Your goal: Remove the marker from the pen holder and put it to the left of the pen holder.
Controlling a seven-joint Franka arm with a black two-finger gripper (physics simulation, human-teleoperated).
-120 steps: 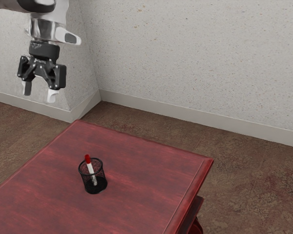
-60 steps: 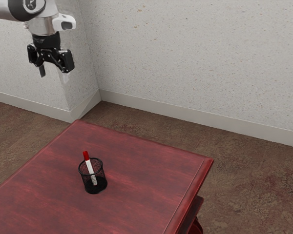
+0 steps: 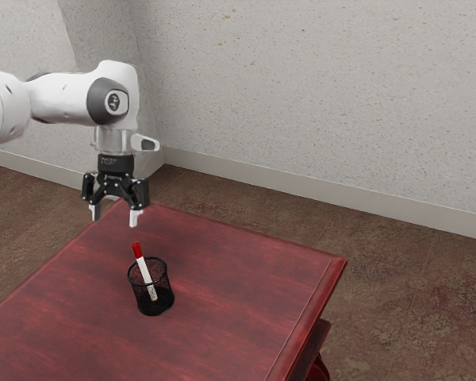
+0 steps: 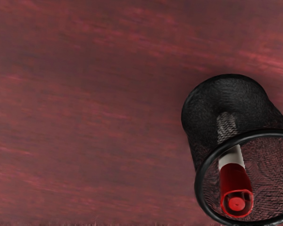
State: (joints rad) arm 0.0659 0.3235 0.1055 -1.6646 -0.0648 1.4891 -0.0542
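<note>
Descending toward the desk (image 3: 238, 294), the open end effector (image 3: 115, 215) has come nearer the marker (image 3: 144, 271), making a grasp the probable next step once aligned. The marker, white-barrelled, leans inside the black mesh pen holder (image 3: 166, 298), its red cap (image 3: 137, 251) uppermost and projecting clear.

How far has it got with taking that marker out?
Nothing looks done: the white, red-capped marker leans in the round black mesh cup. In hand: nothing; the black two-fingered pincer hangs open above the red table. Left: grip the marker, lift it out, set it left of the cup.
</note>
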